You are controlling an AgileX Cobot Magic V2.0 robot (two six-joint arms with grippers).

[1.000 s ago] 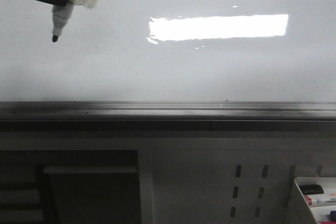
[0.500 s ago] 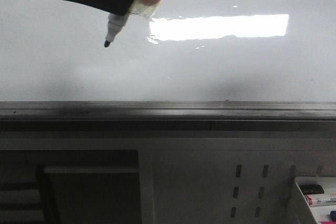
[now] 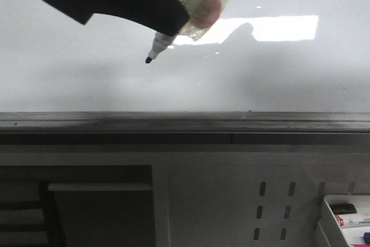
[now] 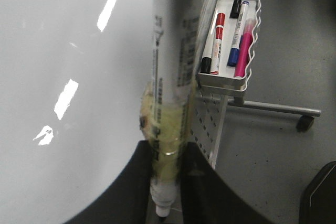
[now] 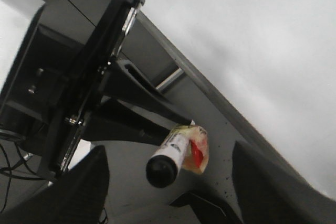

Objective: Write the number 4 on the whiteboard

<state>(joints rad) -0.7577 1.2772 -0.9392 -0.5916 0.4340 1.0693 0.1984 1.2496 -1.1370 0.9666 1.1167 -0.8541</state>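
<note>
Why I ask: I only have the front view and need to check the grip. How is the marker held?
Observer: The left wrist view shows the marker wrapped in yellowish tape and clamped between the left end effector's fingers.
Operator: And the right arm?
Observer: The right end effector has its fingers spread and holds nothing.
Operator: Any spares?
Observer: The tray holds a red pen, a blue pen and a pink pen.
</note>
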